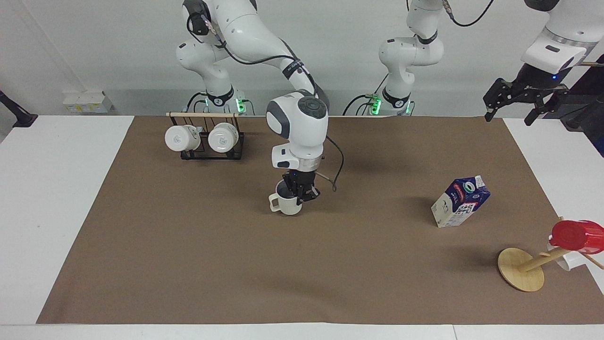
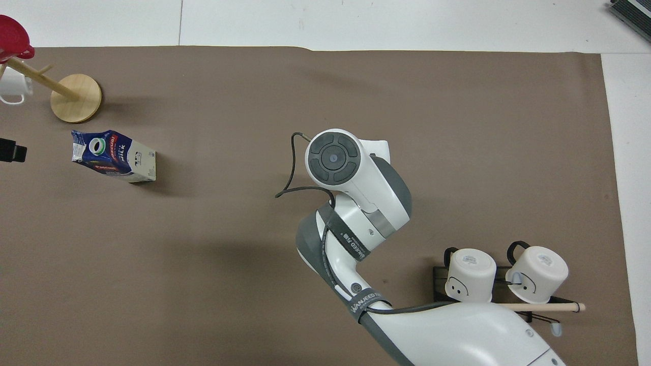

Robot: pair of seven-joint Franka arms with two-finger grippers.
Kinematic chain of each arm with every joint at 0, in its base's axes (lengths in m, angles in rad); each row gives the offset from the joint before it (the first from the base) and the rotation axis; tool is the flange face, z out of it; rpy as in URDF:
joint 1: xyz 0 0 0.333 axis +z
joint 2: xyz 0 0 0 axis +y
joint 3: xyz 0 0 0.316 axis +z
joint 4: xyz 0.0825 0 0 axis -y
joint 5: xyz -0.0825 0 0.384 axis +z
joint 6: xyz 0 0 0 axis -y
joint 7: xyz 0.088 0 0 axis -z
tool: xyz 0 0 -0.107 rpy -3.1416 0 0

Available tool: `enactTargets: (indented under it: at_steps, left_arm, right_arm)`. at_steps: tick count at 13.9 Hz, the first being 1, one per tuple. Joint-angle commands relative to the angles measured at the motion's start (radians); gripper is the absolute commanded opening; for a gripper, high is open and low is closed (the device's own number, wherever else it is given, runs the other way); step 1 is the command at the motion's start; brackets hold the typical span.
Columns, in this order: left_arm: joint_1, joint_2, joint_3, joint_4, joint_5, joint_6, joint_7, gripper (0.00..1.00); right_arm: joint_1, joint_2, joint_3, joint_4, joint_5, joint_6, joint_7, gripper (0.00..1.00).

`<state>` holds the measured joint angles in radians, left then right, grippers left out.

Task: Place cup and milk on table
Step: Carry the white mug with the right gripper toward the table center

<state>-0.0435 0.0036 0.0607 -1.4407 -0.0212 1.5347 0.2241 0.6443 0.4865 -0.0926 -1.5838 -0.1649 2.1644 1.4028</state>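
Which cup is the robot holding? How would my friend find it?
On the brown mat, find the rack with two white mugs lying sideways. Nearer the mat's middle, the right gripper pinches the cup's rim. It stands upright, cream, with a squarish handle.

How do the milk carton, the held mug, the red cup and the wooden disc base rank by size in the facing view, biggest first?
1. milk carton
2. wooden disc base and red cup: look alike and sit closest to the camera, so unranked
3. mug, partly hidden by the right gripper, so unsure
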Motion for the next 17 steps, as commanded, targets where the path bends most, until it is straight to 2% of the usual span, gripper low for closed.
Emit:
enactTargets:
  at_steps: [1,4,17]
  left_arm:
    - [-0.001,-0.014,-0.001,-0.015,0.006,-0.007,-0.005,1.00]
    - [-0.001,-0.014,-0.001,-0.015,0.007,-0.007,-0.005,1.00]
    - [-0.001,-0.014,-0.001,-0.014,0.007,-0.007,-0.002,1.00]
  right_arm:
    - [-0.002,0.012,-0.001,0.024,-0.018,0.009,0.036,0.00]
    - [0.029,0.035,-0.001,0.018,-0.044,0.035,0.038,0.00]
    - [0.029,0.026,-0.001,-0.045,-0.051,0.112,0.001,0.00]
